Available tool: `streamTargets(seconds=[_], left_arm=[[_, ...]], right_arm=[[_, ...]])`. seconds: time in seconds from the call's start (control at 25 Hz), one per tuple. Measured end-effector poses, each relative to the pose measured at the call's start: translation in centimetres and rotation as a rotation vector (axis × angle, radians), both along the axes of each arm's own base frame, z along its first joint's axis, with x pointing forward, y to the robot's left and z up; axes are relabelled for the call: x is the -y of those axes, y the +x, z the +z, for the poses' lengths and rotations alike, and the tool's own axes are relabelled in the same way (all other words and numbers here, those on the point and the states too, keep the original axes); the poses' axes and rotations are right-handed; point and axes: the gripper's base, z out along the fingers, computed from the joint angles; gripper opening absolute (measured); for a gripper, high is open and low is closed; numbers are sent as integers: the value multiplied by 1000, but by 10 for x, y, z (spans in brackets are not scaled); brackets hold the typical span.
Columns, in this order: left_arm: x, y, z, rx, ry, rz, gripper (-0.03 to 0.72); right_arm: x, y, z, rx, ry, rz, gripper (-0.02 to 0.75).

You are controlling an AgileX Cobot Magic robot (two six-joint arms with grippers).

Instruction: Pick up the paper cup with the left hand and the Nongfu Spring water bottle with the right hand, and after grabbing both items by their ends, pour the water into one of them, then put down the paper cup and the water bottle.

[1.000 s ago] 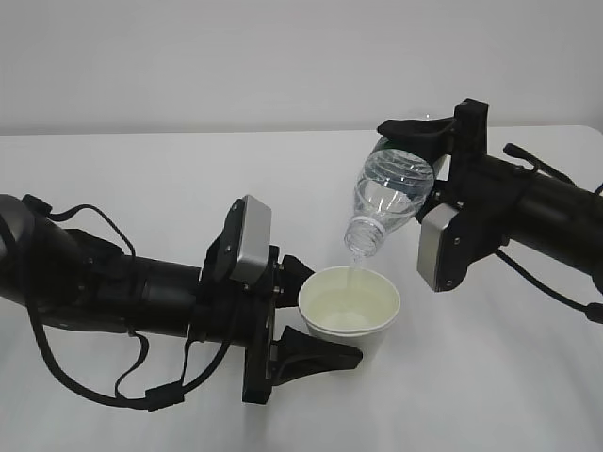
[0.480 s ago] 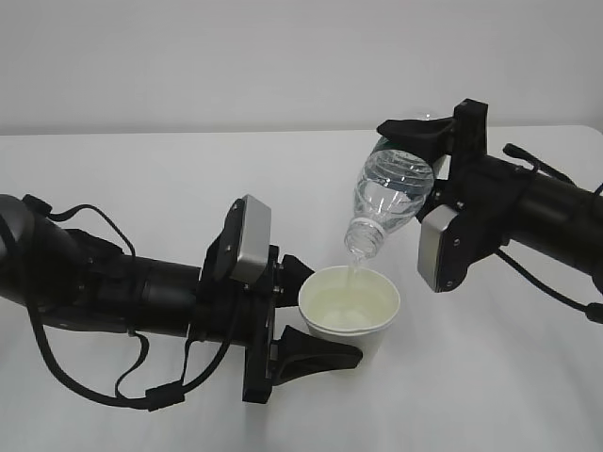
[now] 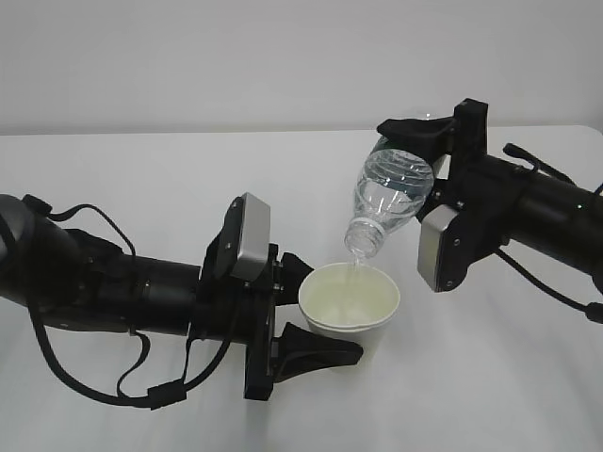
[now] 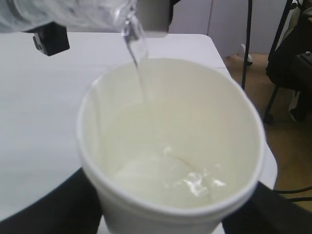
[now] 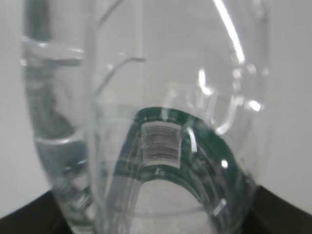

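**Pour under way, nothing shifting**

Against the frames a second back, both arms and both vessels sit in the same places; only the water keeps running. Judgement: this is the steady middle of the pour, with putting the cup and bottle down still to come.

Right hand (image 3: 419,151): reaches in from the right, jaws clenched on the base end of the Nongfu Spring water bottle (image 3: 388,200). The bottle hangs below and to the left of that gripper, tilted neck-down, mouth just above the cup's far rim. In the right wrist view the clear ribbed wall and green label band fill the frame between the dark jaw tips.

Left hand (image 3: 316,315): lies low over the white table (image 3: 141,179), jaws spread part-way and grasping the paper cup (image 3: 350,306) at its lower wall, one finger on each side. Cup is upright, directly ahead of the gripper.

Water (image 4: 138,58): a thin clear stream drops from the bottle mouth into the cup, pooling shallow on the bottom.
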Motion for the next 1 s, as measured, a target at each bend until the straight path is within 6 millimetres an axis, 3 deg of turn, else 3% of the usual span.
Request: streamTargets(seconds=[1.0], left_arm=[[0,2,1,-5,-7,23,483]], right_arm=[[0,0,0,-33,41,0,463]])
